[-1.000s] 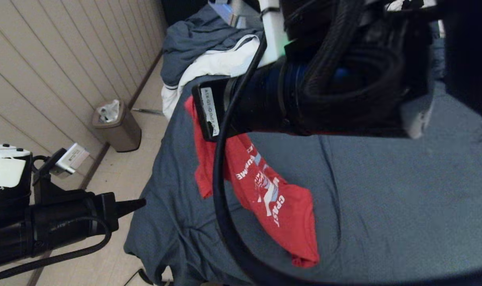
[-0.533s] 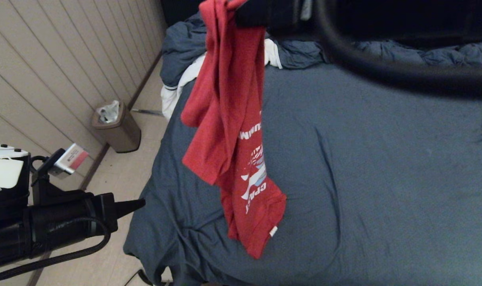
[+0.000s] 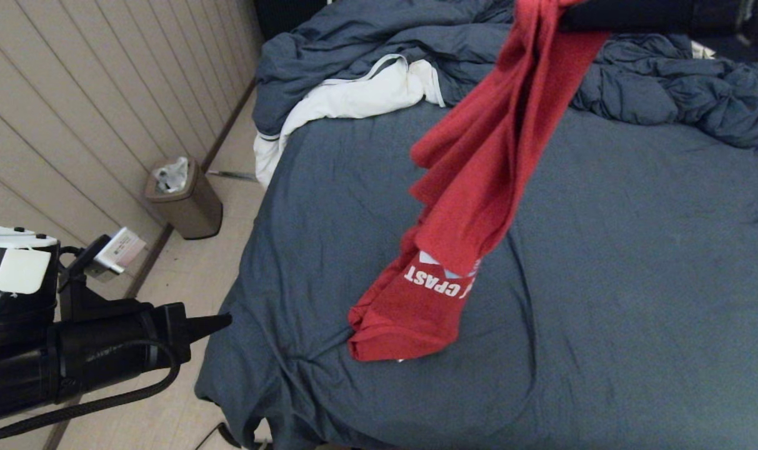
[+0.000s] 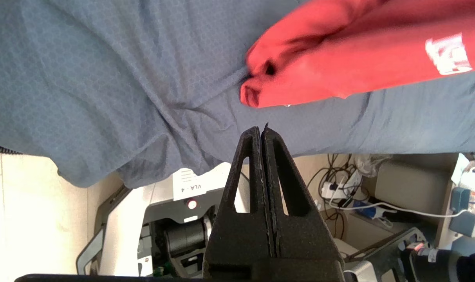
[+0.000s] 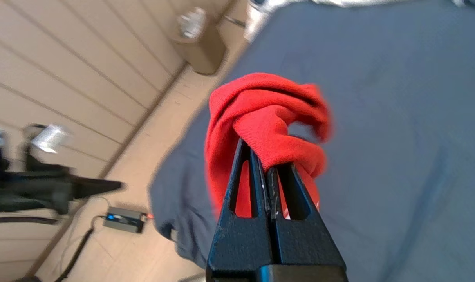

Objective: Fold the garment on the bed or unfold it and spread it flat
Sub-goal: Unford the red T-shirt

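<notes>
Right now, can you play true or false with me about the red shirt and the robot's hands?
1. The right hand pinches the red shirt. True.
2. The whole shirt hangs in the air. False: its lower end rests bunched on the bed.
3. The left hand holds the shirt too. False: it is shut on nothing, beside the bed's edge.
4. A white cloth lies by the blue duvet. True.
5. The trash bin stands on the bed. False: it stands on the floor.
</notes>
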Available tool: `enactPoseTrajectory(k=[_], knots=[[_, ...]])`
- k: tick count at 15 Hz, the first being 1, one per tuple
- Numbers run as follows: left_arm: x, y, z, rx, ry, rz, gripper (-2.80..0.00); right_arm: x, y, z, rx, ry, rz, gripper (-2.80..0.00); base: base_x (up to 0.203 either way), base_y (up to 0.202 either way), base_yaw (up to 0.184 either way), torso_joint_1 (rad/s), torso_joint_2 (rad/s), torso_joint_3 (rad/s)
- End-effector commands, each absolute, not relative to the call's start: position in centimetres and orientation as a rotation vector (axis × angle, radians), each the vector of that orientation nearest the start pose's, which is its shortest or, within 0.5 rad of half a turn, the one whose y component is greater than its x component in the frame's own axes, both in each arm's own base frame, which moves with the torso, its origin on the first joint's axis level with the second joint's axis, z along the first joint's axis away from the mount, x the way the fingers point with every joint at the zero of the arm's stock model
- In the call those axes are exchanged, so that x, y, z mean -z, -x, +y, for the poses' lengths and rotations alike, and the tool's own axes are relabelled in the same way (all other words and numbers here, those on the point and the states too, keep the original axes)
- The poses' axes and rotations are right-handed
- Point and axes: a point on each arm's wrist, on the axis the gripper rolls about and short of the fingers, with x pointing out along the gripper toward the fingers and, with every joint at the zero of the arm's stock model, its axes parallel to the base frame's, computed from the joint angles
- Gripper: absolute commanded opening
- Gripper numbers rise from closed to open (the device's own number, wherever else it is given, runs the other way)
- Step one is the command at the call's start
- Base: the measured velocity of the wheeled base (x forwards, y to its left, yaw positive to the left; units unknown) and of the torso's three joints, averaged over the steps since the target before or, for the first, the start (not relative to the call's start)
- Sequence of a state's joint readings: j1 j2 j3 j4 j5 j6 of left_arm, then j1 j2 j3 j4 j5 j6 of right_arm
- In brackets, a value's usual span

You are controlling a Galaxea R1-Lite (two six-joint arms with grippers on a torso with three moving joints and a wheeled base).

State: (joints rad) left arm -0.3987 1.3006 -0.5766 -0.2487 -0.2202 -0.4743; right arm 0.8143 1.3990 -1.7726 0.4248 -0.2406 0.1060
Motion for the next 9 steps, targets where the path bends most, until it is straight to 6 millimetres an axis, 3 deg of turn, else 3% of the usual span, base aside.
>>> enactPoseTrajectory(k=[1,5,9], knots=[[-18.3,-17.5,-7.9,0.480,0.410,0.619,-2.80,-42.4,-12.7,10.7,-0.537,-0.099,0.068,-2.80,0.000,0.000,0.000,0.000,0.00,0.000],[-18.2,-17.5,-7.9,0.480,0.411,0.622,-2.80,-41.9,-13.8,10.5,-0.477,-0.090,0.090,-2.80,0.000,0.000,0.000,0.000,0.00,0.000],[-18.1,-17.5,-7.9,0.479,0.410,0.626,-2.80,-39.4,-19.1,7.2,-0.209,-0.071,0.184,-2.80,0.000,0.000,0.000,0.000,0.00,0.000]])
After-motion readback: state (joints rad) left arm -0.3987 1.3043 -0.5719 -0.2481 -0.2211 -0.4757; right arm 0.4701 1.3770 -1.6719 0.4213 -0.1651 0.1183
